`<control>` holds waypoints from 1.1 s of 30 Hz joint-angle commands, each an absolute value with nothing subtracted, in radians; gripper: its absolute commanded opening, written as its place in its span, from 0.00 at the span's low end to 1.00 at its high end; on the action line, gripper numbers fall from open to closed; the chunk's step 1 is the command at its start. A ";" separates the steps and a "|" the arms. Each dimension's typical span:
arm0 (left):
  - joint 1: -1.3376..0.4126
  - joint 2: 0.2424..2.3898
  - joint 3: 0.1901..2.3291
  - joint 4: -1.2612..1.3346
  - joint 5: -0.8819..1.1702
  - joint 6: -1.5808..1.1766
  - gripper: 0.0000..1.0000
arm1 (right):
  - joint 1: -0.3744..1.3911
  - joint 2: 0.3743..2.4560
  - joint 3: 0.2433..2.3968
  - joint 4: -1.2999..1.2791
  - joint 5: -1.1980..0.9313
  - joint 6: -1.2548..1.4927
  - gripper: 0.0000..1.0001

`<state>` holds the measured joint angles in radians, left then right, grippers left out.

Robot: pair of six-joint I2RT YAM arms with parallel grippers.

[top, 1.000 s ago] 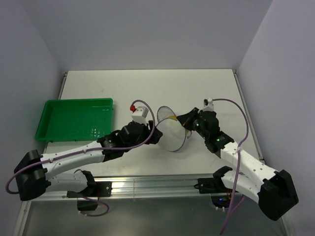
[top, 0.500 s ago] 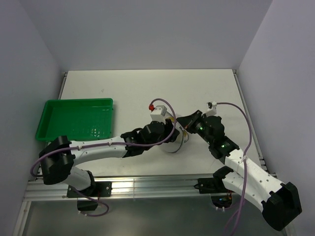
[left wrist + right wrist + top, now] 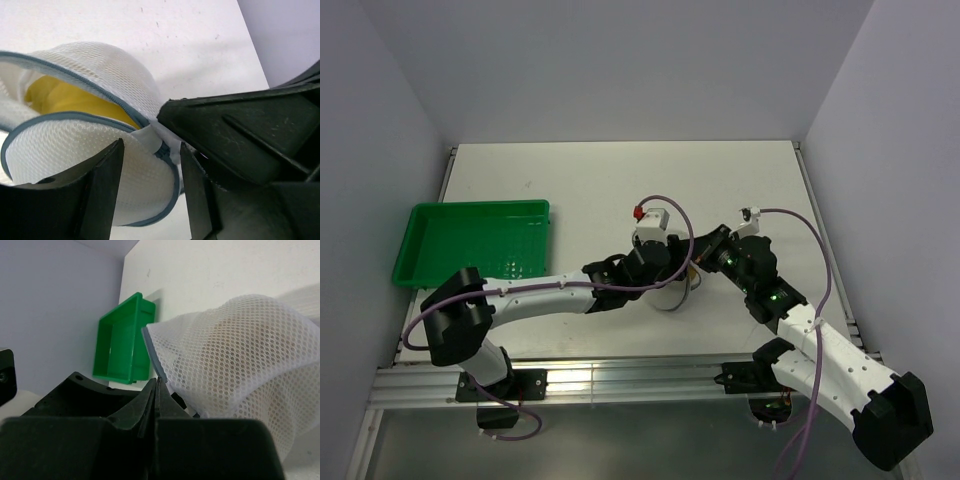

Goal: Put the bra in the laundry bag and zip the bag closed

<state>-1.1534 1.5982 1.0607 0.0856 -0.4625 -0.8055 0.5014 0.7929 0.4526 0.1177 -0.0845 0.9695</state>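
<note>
1. My left claw (image 3: 151, 150) is half spread. Its two fingers stand either side of the zipper pull (image 3: 161, 146) with daylight around it, so it is not pinched yet.
2. My right claw (image 3: 156, 382) is clamped tight on the rim of the laundry bag (image 3: 75, 150), nipping the mesh and blue trim right at the fingertips.
3. The bag is off the table (image 3: 150, 30) on that side, hung from the right claw and sagging toward the left one. In the top view it sits in the middle between my two wrists.
4. The bra (image 3: 65, 97) is inside the bag. Yellow shows through the gap between the two trimmed halves, and none of it spills over the rim that I can see.
5. The zip is mostly undone and the mouth gapes wide on the far side of the pull.
6. Key relation: the pull lies straight ahead between the left fingers, with the right claw's body just beside it on the right in the left wrist view.
7. The open seam runs away from the pull to the left in that view, curving round the circular rim.
8. The left claw is nearer the pull, so I judge it should close on the pull and drag it along the trim while the right claw anchors.
9. Risk: bra fabric near the teeth may snag.
10. The green tray (image 3: 122, 342) is well apart and not involved.
</note>
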 commanded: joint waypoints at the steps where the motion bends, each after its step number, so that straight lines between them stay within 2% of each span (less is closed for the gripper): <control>1: -1.152 1.594 1.101 0.115 -0.557 -0.782 0.56 | 0.511 0.775 0.471 0.156 -0.120 0.988 0.00; 3: -1.152 1.594 1.095 0.129 -0.584 -0.778 0.56 | 0.509 0.784 0.469 0.178 -0.138 1.003 0.00; 7: -1.152 1.588 1.054 0.242 -0.617 -0.769 0.44 | 0.509 0.785 0.469 0.195 -0.158 1.012 0.00; 8: -1.152 1.585 1.039 0.261 -0.621 -0.764 0.37 | 0.509 0.781 0.468 0.192 -0.158 1.012 0.00; 10: -1.152 1.578 1.022 0.297 -0.629 -0.747 0.30 | 0.508 0.779 0.466 0.186 -0.160 1.009 0.00; 16: -1.152 1.569 1.006 0.379 -0.629 -0.712 0.02 | 0.505 0.778 0.454 0.186 -0.172 1.005 0.00; 20: -1.154 1.546 0.990 0.365 -0.638 -0.713 0.00 | 0.485 0.764 0.448 0.163 -0.157 0.973 0.00; 22: -1.155 1.520 0.979 0.338 -0.643 -0.724 0.00 | 0.482 0.761 0.452 0.141 -0.141 0.939 0.09; 23: -1.155 1.511 0.971 0.325 -0.640 -0.724 0.00 | 0.477 0.764 0.459 0.108 -0.135 0.904 0.31; 25: -1.157 1.490 0.968 0.290 -0.615 -0.712 0.00 | 0.474 0.761 0.475 0.074 -0.123 0.873 0.46; 26: -1.158 1.486 0.971 0.275 -0.603 -0.703 0.00 | 0.472 0.747 0.477 0.054 -0.112 0.862 0.61; 28: -1.164 1.477 0.979 0.233 -0.569 -0.660 0.00 | 0.471 0.727 0.472 0.040 -0.091 0.836 0.70; 29: -1.169 1.473 0.988 0.218 -0.554 -0.623 0.00 | 0.469 0.709 0.472 0.028 -0.086 0.824 0.71; 33: -1.196 1.482 1.017 0.184 -0.479 -0.516 0.00 | 0.462 0.703 0.477 0.015 -0.120 0.804 0.66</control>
